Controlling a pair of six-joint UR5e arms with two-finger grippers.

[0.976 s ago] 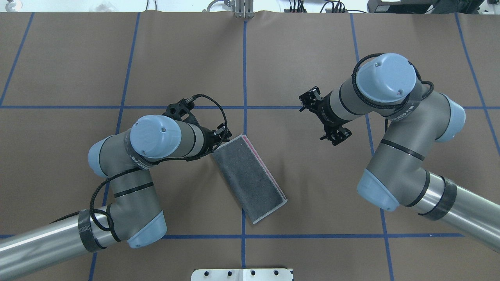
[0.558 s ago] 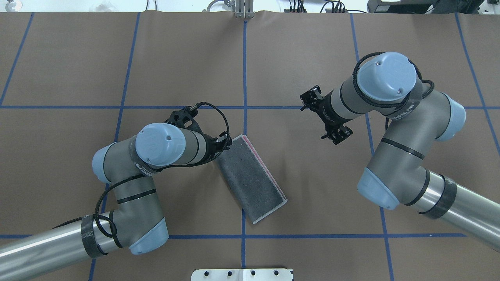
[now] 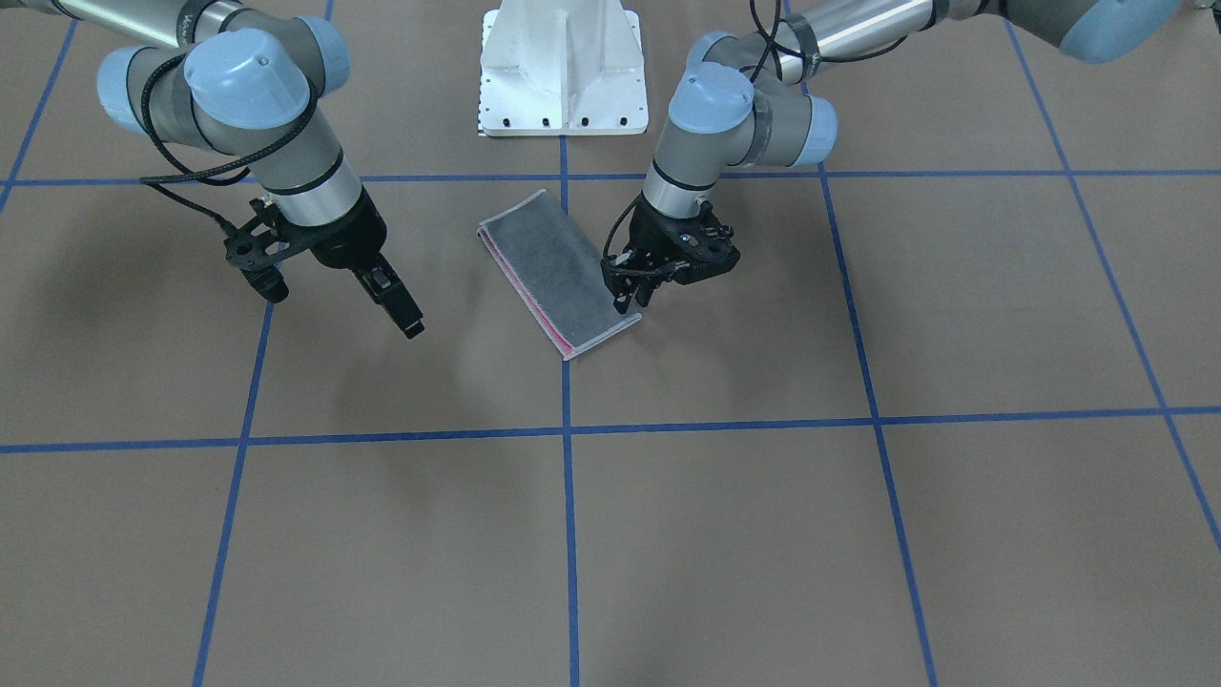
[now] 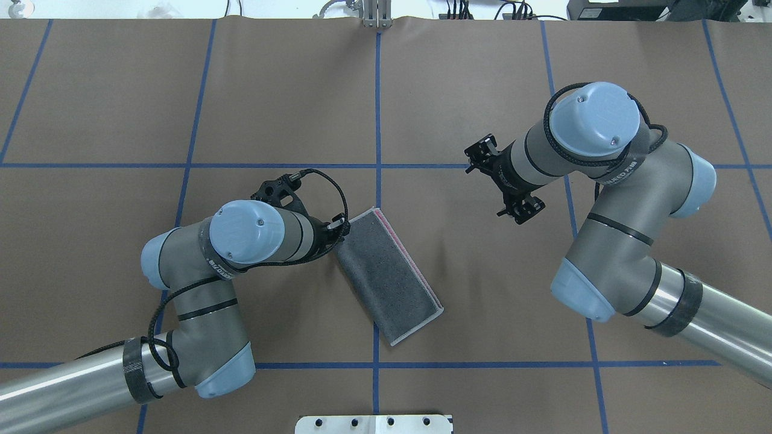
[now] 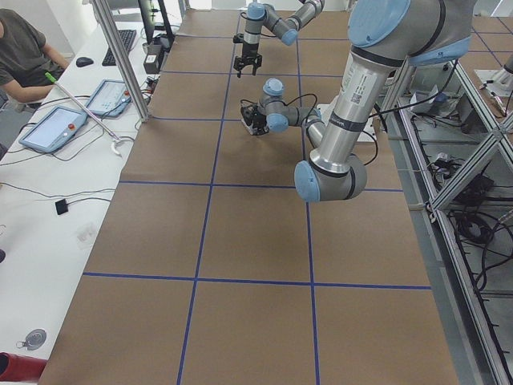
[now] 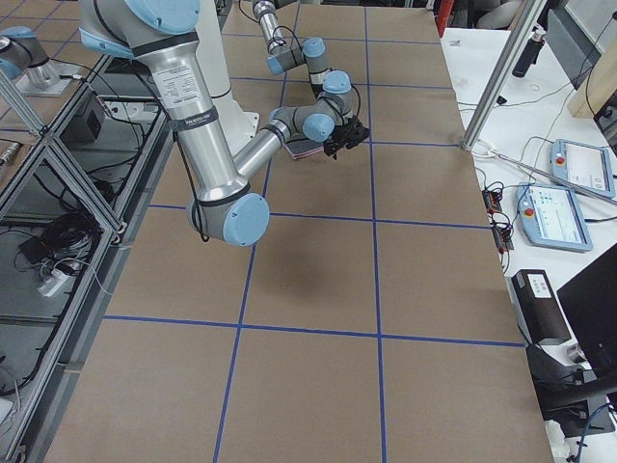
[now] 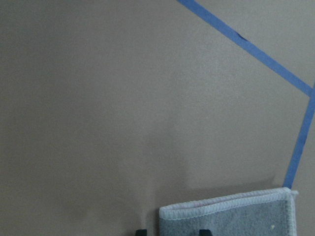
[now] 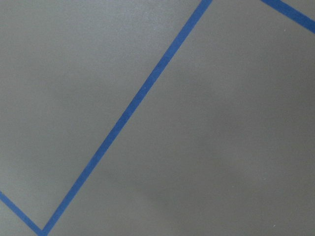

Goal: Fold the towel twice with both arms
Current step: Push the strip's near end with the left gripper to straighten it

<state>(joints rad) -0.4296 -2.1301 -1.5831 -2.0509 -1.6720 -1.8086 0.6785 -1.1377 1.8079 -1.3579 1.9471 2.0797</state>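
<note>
Overhead, the left gripper (image 4: 338, 230) is mostly tucked under its own wrist (image 4: 295, 232), fingertips out of sight. Its wrist cam chops the towel (image 7: 229, 216) off at the bottom edge, fingers (image 7: 204, 232) barely poking in. Right gripper (image 3: 410, 326): jaw gap plainly wide open from the front.

Robotics lab, blue-taped grid table (image 4: 482, 72), teach pendants (image 6: 552, 216), aluminium post (image 6: 499, 77)

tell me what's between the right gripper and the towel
Nothing stands there: only a bare stretch of the brown table separates the right gripper from the towel. The front-facing view shows this best, and the overhead view agrees.
</note>
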